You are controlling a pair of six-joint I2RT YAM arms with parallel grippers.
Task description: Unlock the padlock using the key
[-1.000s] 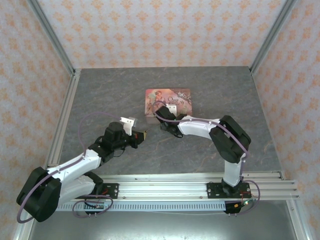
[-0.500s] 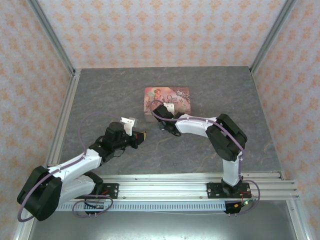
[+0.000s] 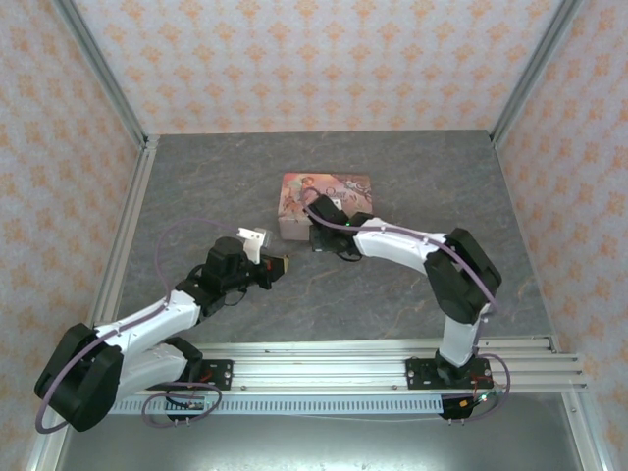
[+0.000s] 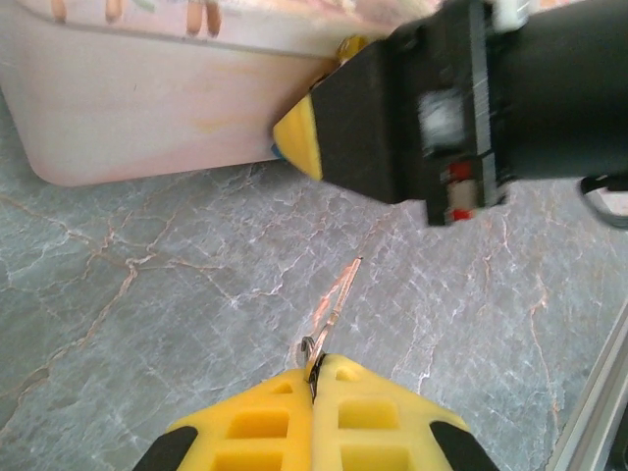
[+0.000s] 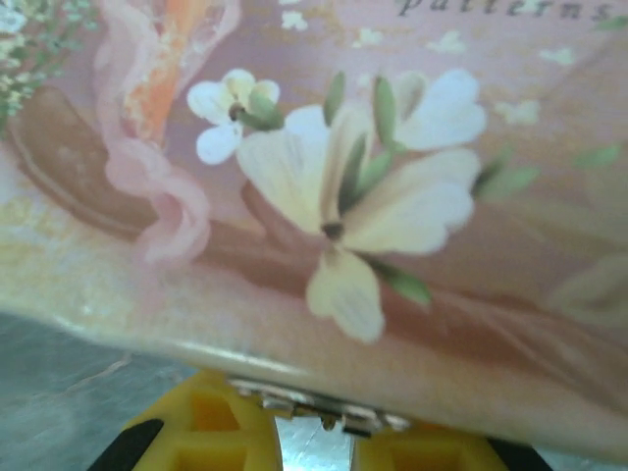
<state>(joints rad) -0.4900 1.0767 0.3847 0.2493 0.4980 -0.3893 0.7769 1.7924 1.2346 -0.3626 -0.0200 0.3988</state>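
left gripper (image 4: 318, 377) clenched on key (image 4: 334, 292), pointing at pink tin (image 4: 147, 108) front | padlock (image 4: 277, 149) seemingly the blue sliver there, behind right gripper (image 5: 314, 437), grip unreadable | advice: steady padlock, line key tip with keyhole, advance slowly

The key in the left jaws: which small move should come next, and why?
Probably ease the left jaws forward, carrying the key toward the front wall of the tin, where the right jaws sit. The key is pinched tight and points that way, yet bare table separates it from the tin.
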